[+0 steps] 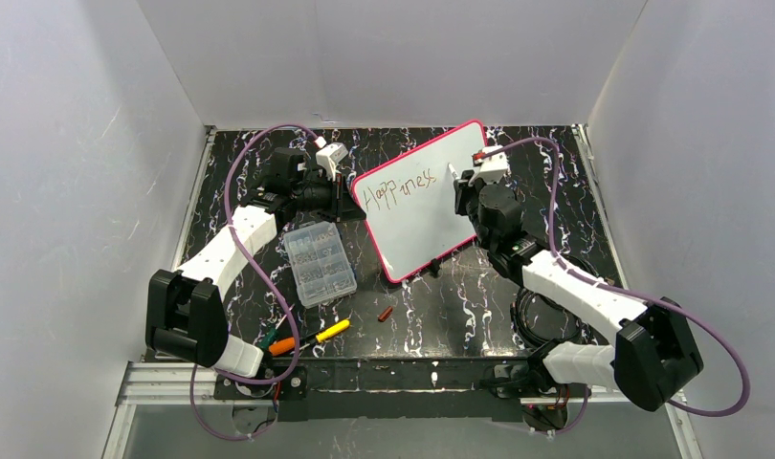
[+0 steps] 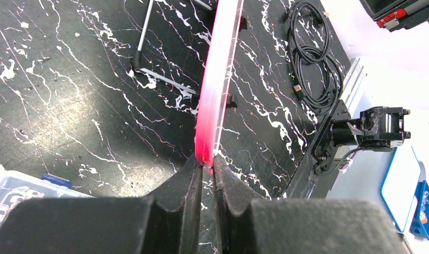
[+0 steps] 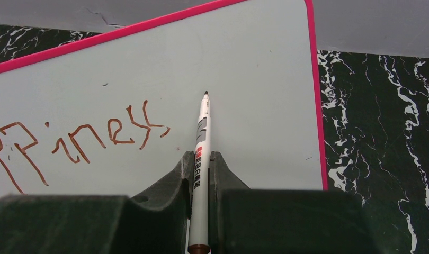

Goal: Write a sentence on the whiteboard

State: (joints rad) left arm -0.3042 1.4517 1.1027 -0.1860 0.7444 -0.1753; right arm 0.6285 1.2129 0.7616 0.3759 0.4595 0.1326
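From above, the whiteboard (image 1: 431, 206) stands tilted on the dark bench (image 1: 460, 296) between the two arms, and the sentence (image 1: 395, 189) reads "Happiness". In the left wrist view, the left hand (image 2: 208, 168) pinches the board's pink rim. In the right wrist view, the right hand (image 3: 200, 161) pinches a white marker (image 3: 203, 119), with its tip at the board just right of the letters.

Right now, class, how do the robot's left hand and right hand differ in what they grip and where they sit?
The left hand clamps the pink edge of the whiteboard; the right hand clamps a white marker. The left hand sits at the board's left side; the right hand faces its writing surface. Both are shut.
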